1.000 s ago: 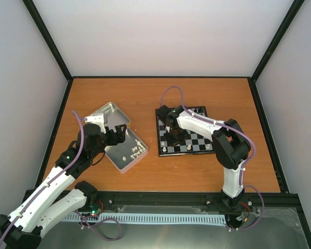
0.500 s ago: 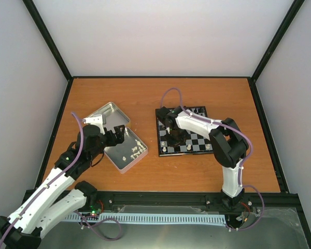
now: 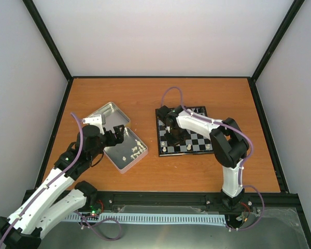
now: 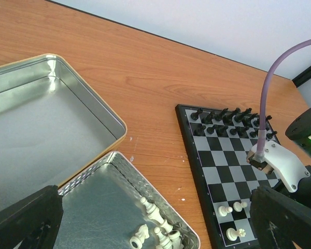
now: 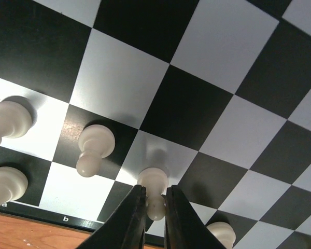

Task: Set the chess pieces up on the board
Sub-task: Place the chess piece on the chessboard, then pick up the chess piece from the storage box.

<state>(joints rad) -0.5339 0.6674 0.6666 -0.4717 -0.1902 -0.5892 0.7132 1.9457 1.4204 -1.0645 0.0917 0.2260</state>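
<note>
**Desk:** Hovering at the left of the orange desk, the left pincer hangs with its fingers spread wide, gripping nothing, over an open silver tin.

**Editor:** What is in the tin?

**Desk:** Its two halves lie side by side. The nearer, shallower half carries a small heap of white chess pieces, some lying down, some leaning.

**Editor:** And to the right?

**Desk:** The board sits flat on the desk, near the tin but apart from it. Black pieces fill its two far rows. A few white pieces stand along its near edge.

**Editor:** The other arm?

**Desk:** The right pincer points down at that edge, its fingers nearly together on either side of a white pawn standing upright on a pale square. Whether they pinch it or merely flank it cannot be told. Another pawn stands on the dark square just beside it.
</note>
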